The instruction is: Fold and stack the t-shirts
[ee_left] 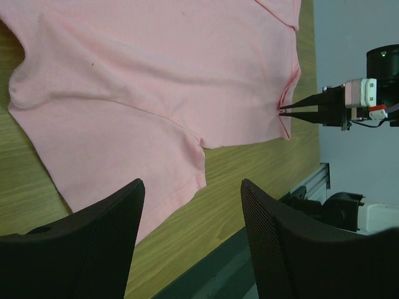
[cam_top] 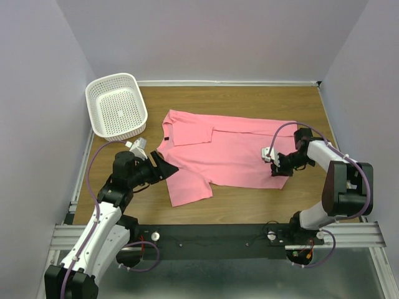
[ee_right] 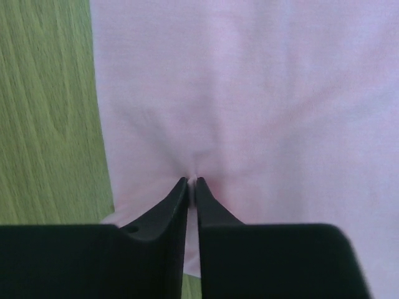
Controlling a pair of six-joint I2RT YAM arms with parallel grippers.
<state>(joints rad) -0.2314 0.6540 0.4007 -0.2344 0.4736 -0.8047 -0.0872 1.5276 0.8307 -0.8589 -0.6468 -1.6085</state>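
A pink t-shirt (cam_top: 224,149) lies spread flat on the wooden table, its bottom hem to the right and one sleeve toward the front left. At the hem, my right gripper (cam_top: 276,170) is low on the cloth. In the right wrist view its tips (ee_right: 192,182) are nearly together, with a small pucker of the t-shirt (ee_right: 249,93) pinched between them. From the left wrist view, the same pinch on the t-shirt (ee_left: 156,75) shows at the right gripper (ee_left: 282,111). My left gripper (cam_top: 165,168) hovers by the shirt's left side; its jaws (ee_left: 190,187) stand wide apart with nothing between them.
A white perforated basket (cam_top: 115,106) stands at the back left corner, just left of the shirt's collar. Bare wood (cam_top: 249,205) runs between the shirt and the black front rail (cam_top: 218,233). Lilac walls close in the table on three sides.
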